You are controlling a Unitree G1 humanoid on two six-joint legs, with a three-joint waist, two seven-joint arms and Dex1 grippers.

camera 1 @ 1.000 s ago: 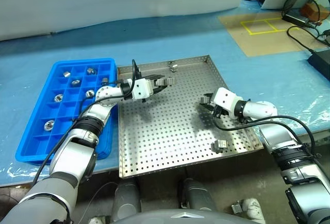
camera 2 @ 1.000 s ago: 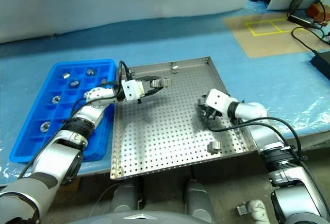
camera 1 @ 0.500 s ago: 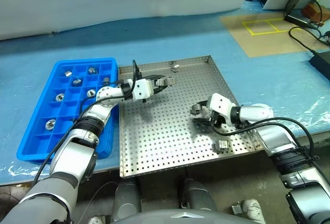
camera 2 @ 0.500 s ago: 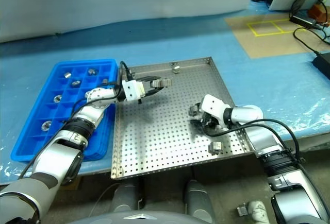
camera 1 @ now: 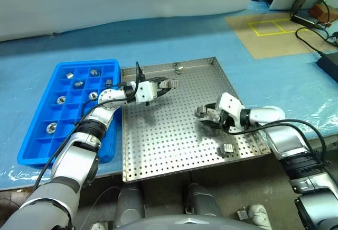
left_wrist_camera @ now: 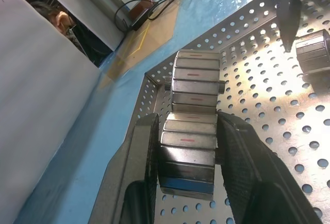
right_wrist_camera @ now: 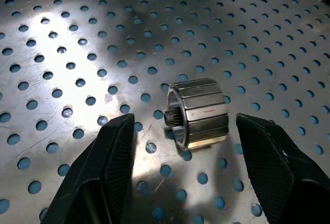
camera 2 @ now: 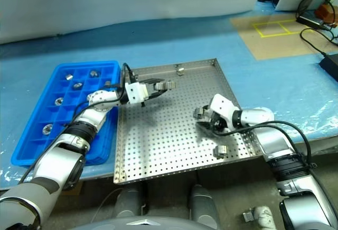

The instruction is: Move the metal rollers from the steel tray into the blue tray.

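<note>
1. Nearest, a loose roller is seen lying on the steel tray, close to the tray's near right corner.
2. Just beyond it, the right gripper is held low over the perforated floor, its two black fingers spread wide apart with nothing gripped.
3. Between those spread fingers, a second roller is seen lying on its side on the tray floor, apart from both fingers.
4. Farther back and toward the left, the left gripper is held above the tray's far left part, pointing roughly level toward the right.
5. Its fingers are clenched on a roller, which is pinched between them by its two ends and kept clear of the tray floor.
6. At the tray's far rim, another roller is seen resting near the edge.
7. To the left of the steel tray, the blue tray is laid just beside it, on the blue-covered table.
8. Several rollers are already seen in its square compartments, one near the front and others toward the back.
9. On the table's far right part, black cables and a brown mat with yellow tape are visible.
</note>
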